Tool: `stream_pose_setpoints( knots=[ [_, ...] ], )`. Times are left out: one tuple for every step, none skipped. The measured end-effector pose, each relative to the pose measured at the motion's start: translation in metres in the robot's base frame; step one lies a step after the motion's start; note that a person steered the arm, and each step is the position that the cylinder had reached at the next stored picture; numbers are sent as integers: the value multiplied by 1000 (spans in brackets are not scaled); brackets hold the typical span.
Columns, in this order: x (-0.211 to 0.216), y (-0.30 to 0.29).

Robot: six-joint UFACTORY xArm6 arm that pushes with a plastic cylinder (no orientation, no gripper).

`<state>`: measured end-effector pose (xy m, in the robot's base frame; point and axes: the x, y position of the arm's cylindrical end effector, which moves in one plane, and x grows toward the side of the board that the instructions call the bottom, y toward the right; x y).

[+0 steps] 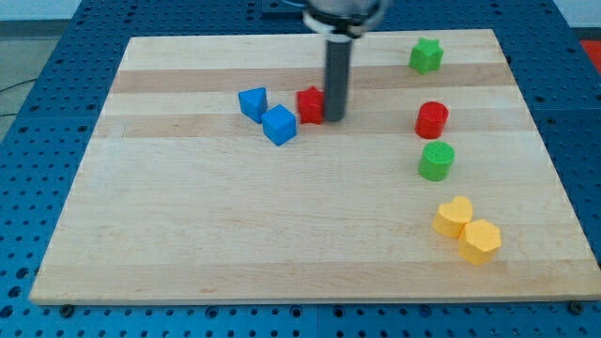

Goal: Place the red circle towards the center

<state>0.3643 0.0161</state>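
Jaws we have none: our arm ends in a plain dark rod that holds nothing, and my tip (335,119) rests on the board (188,235) near the view's top centre. The red circle (432,119) stands well apart from the tip, toward the view's right, upright and touching no other block. Just below it sits a green circle (437,161), close but with a gap between. Above it, near the board's top right corner, lies a green star (425,55). Further down the right side, a yellow heart (454,216) and a yellow hexagon (480,240) lie touching each other. Back at the tip, a second red block (309,104) sits just to its left, partly hidden by the rod, its shape unclear. Left of that, two blue blocks (253,102) (279,125) lie side by side, touching.
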Motion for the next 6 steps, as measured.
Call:
stream_pose_setpoints(
  knots=[
    [-30, 55],
    [-44, 90],
    [-3, 171],
    [27, 160],
    [31, 49],
    [26, 29]
  ],
)
